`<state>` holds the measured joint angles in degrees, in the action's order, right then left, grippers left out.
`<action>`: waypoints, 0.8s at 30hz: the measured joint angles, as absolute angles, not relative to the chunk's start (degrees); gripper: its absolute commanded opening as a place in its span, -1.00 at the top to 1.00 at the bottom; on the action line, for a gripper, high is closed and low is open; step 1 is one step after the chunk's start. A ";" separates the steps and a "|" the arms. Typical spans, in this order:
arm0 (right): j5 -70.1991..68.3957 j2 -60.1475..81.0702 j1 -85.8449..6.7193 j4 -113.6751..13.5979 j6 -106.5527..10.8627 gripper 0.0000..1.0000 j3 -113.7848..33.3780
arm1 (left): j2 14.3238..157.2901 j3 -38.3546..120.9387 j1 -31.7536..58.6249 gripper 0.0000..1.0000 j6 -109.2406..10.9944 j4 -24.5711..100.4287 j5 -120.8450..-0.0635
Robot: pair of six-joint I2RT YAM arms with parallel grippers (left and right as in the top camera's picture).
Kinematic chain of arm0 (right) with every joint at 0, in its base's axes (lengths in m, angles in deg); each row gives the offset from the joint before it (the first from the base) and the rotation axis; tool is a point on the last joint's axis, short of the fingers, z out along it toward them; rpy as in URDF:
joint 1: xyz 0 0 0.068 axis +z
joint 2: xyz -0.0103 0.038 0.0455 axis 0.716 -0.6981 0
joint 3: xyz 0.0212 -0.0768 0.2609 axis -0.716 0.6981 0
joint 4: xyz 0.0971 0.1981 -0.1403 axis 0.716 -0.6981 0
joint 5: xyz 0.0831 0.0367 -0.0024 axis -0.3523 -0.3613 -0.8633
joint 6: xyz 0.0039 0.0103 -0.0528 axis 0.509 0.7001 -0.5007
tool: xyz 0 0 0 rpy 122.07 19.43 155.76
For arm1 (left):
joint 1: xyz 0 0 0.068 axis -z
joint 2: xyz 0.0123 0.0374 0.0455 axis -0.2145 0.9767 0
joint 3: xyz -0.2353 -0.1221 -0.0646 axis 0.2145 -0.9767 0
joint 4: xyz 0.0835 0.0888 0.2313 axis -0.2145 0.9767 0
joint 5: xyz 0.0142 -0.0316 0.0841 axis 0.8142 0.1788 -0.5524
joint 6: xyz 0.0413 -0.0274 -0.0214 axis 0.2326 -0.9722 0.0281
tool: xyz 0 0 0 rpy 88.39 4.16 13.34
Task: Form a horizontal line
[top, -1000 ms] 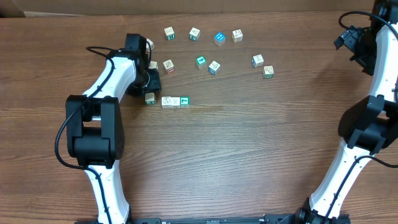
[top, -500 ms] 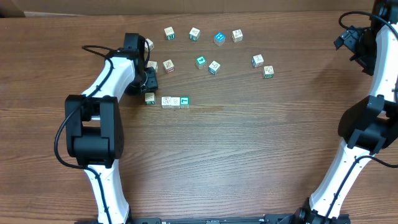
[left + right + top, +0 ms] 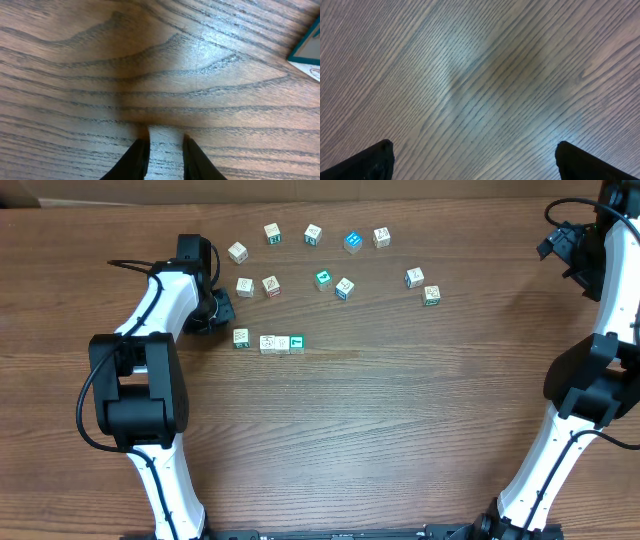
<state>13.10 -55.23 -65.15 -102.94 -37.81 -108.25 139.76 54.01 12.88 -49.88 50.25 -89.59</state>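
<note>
Below eleven scattered cubes point(image 3: 322, 278) lies the four-cube horizontal line point(image 3: 275, 342).

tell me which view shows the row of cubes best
Overhead: the whole row of cubes shows there, three touching with the teal one at the right end, a fourth slightly apart at the left. Left wrist catches only a teal-edged cube corner, which cube is unclear. Right wrist shows only table wood.

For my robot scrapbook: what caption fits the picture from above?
Left gripper beside a short row of letter cubes, other cubes scattered on the table.
</note>
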 measured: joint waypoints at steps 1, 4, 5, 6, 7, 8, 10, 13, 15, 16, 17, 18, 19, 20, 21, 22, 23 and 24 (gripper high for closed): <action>13.12 -55.23 -65.15 -102.94 -37.81 -1.00 -108.25 | 139.76 54.01 12.88 0.57 -49.86 50.22 -89.52; 13.12 -55.23 -65.15 -102.94 -37.79 -1.00 -108.25 | 139.76 54.01 12.88 0.51 -49.16 49.92 -88.72; 13.12 -55.23 -65.15 -102.97 -37.79 -1.00 -108.25 | 139.76 54.01 12.94 0.51 -48.65 49.63 -88.37; 13.12 -55.23 -65.15 -102.97 -37.81 -1.00 -108.25 | 139.76 54.01 13.05 0.53 -48.19 49.31 -88.04; 13.12 -55.23 -65.15 -102.97 -37.81 -1.00 -108.25 | 139.76 54.01 13.16 0.56 -47.69 49.06 -87.80; 13.10 -55.23 -65.15 -102.94 -37.81 -1.00 -108.25 | 139.78 54.01 13.25 0.63 -47.17 48.87 -87.51; 13.10 -55.23 -65.15 -102.92 -37.79 -1.00 -108.25 | 139.80 54.01 13.53 0.80 -46.23 48.85 -87.21; 13.12 -55.23 -65.15 -102.97 -37.81 -1.00 -108.25 | 139.85 54.01 13.77 0.91 -45.22 48.89 -86.92; 13.12 -55.23 -65.15 -102.94 -37.81 -1.00 -108.25 | 139.85 54.01 13.91 0.91 -44.83 48.89 -86.75; 13.12 -55.23 -65.15 -102.94 -37.81 -1.00 -108.25 | 139.85 54.01 14.01 0.91 -44.65 48.89 -86.57; 13.12 -55.23 -65.15 -102.94 -37.81 -1.00 -108.25 | 139.85 54.01 14.12 0.91 -44.54 48.89 -86.57; 13.12 -55.23 -65.15 -102.97 -37.79 -1.00 -108.25 | 139.85 54.01 14.28 0.83 -44.17 48.87 -86.35; 13.12 -55.23 -65.15 -102.97 -37.81 -1.00 -108.25 | 139.85 54.01 14.32 0.80 -44.00 48.87 -86.25; 13.10 -55.23 -65.15 -102.94 -37.77 -1.00 -108.25 | 139.87 54.01 14.56 0.75 -43.67 48.76 -85.90; 13.12 -55.23 -65.15 -102.94 -37.79 -1.00 -108.25 | 139.87 54.01 14.76 0.71 -43.25 48.63 -85.66; 13.12 -55.23 -65.15 -102.94 -37.79 -1.00 -108.25 | 139.87 54.01 15.00 0.70 -42.93 48.58 -85.46; 13.10 -55.23 -65.15 -102.94 -37.79 -1.00 -108.25 | 139.87 54.01 15.28 0.70 -42.69 48.50 -85.26; 13.12 -55.23 -65.15 -102.94 -37.79 -1.00 -108.25 | 139.87 54.01 15.48 0.70 -42.66 48.43 -85.20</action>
<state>13.12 -55.23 -65.15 -102.94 -37.79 -108.25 139.87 54.01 15.48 -42.66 48.43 -85.20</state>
